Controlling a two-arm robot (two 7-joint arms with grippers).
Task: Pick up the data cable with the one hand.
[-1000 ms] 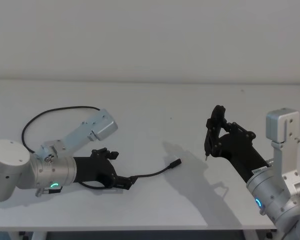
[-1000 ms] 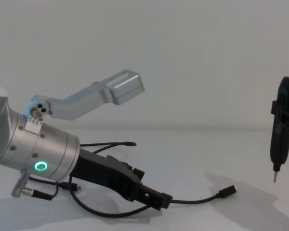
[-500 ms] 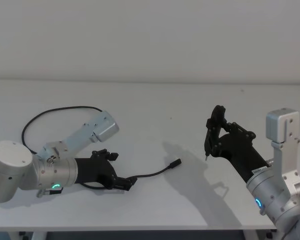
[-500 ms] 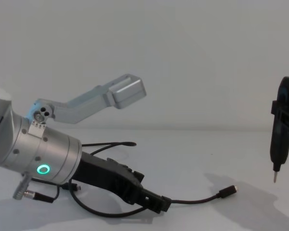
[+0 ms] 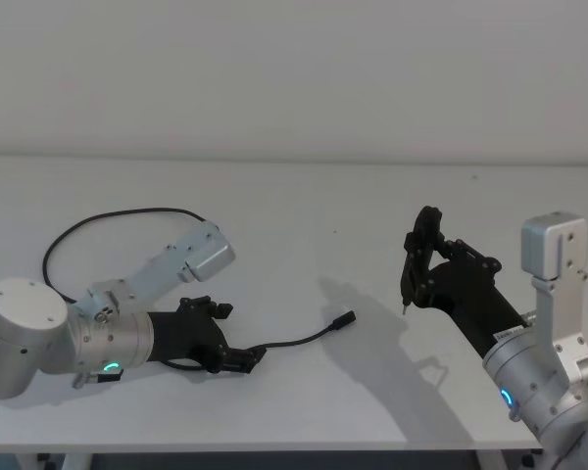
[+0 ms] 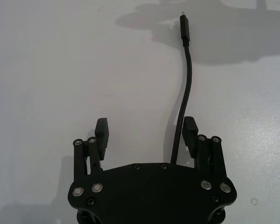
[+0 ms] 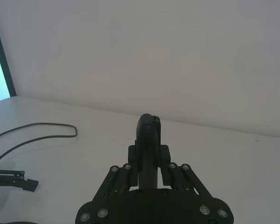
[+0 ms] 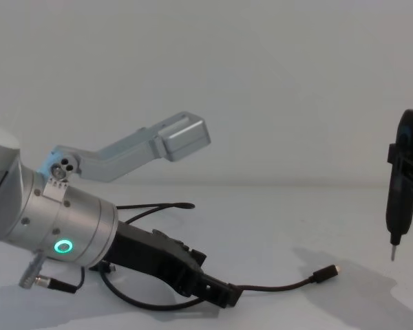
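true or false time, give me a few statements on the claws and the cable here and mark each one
1. The left claw is open, with the data cable running between its fingers. True.
2. The right claw is empty. False: it is shut on a black pointed tool.
3. The right claw touches the cable's plug. False: it is above the table, apart from the plug.
4. The cable curves in a loop behind the left arm. True.
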